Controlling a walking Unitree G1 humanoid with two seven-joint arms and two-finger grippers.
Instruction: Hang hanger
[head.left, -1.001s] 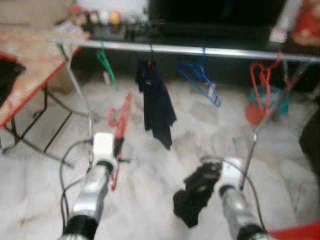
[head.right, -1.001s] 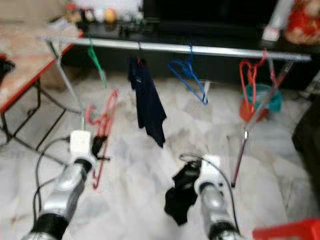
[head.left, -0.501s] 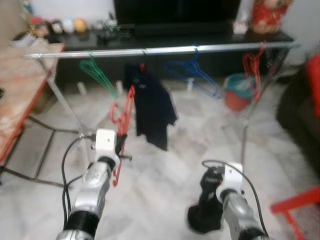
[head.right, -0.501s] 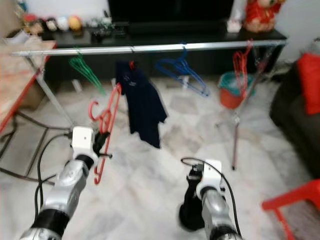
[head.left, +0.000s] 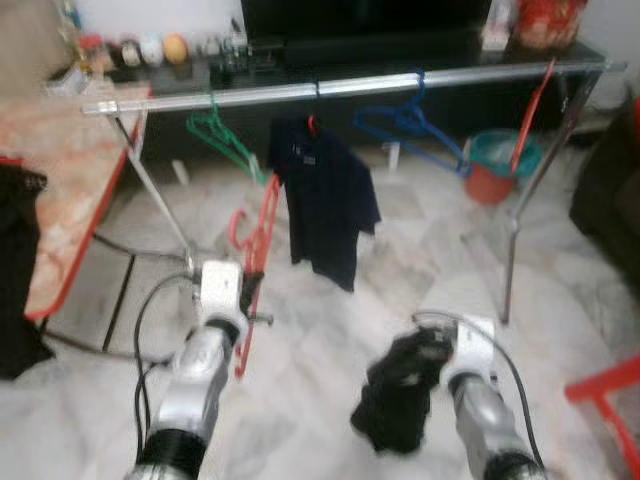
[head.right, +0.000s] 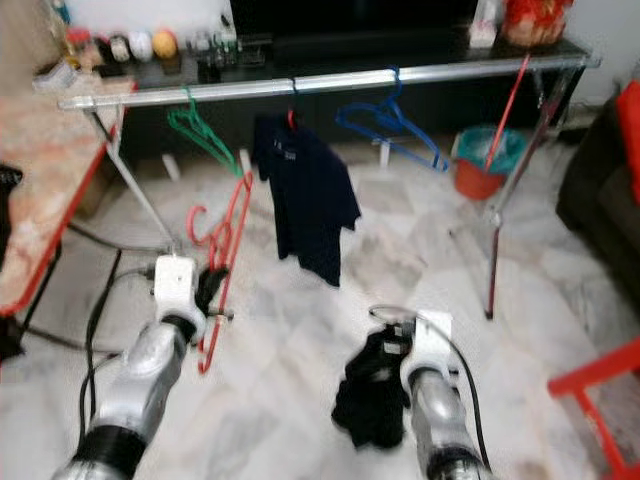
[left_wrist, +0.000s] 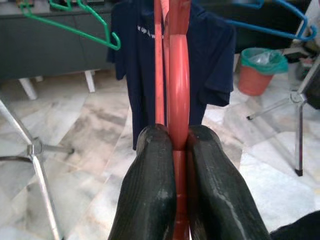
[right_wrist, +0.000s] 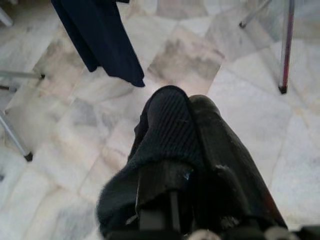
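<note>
Carry stage, I'd say: left gripper (left_wrist: 172, 145) is clamped on the red plastic hanger (head.left: 258, 240) at lower left, well short of the silver clothes rail (head.left: 350, 85) up top. Next it needs lifting, hook over the rail. Right gripper (right_wrist: 187, 130) grips a black cloth (head.left: 395, 405). Pale marble floor (head.left: 330, 310)

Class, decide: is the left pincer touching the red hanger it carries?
Touching. The left wrist view shows both black fingers of the left pincer pressed against the red hanger, no gap.
</note>
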